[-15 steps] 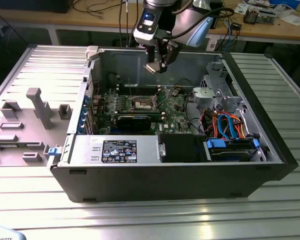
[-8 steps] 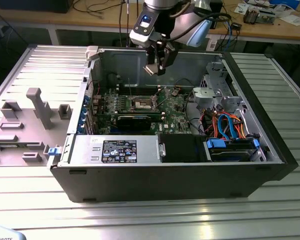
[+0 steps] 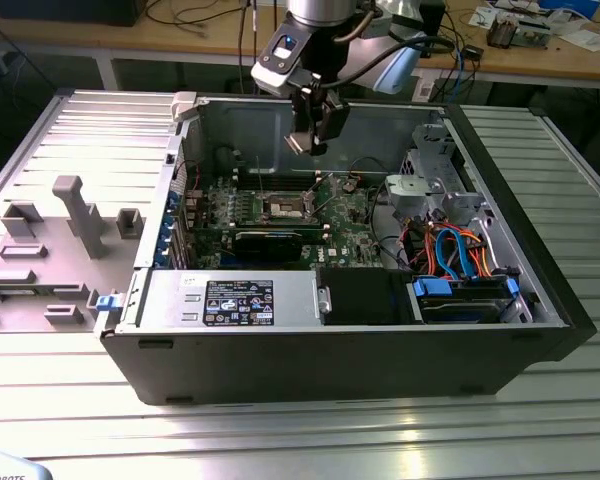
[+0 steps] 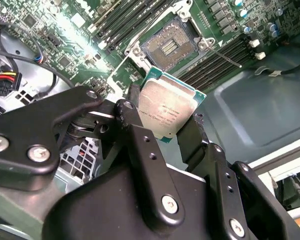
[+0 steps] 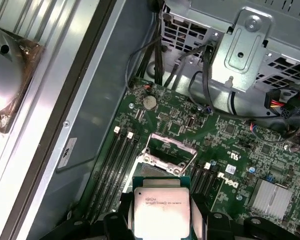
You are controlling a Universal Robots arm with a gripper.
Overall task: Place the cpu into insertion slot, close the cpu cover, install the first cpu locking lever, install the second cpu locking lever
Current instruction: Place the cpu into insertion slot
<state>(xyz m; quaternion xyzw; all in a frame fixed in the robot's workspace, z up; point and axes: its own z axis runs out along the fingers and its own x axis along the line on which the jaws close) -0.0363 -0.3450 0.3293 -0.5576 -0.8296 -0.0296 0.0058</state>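
Note:
My gripper (image 3: 313,135) hangs over the open computer case, shut on the cpu (image 3: 298,143), a small silvery square chip. Both wrist views show the cpu (image 4: 167,110) (image 5: 161,207) pinched by its edges between the black fingers (image 4: 135,107). The insertion slot (image 4: 171,45) (image 3: 285,207) lies bare on the green board below, well apart from the chip. The cpu cover (image 5: 171,149) stands tilted up at the slot's right edge in the exterior view. Two thin locking levers (image 4: 225,54) (image 4: 119,67) stick out loose beside the slot.
A long black expansion card (image 3: 270,243) lies close to the slot. The metal drive cage (image 3: 430,180) and orange and blue cables (image 3: 450,250) fill the exterior view's right. The power supply (image 3: 230,300) sits at the front. Case walls (image 3: 220,125) ring the board.

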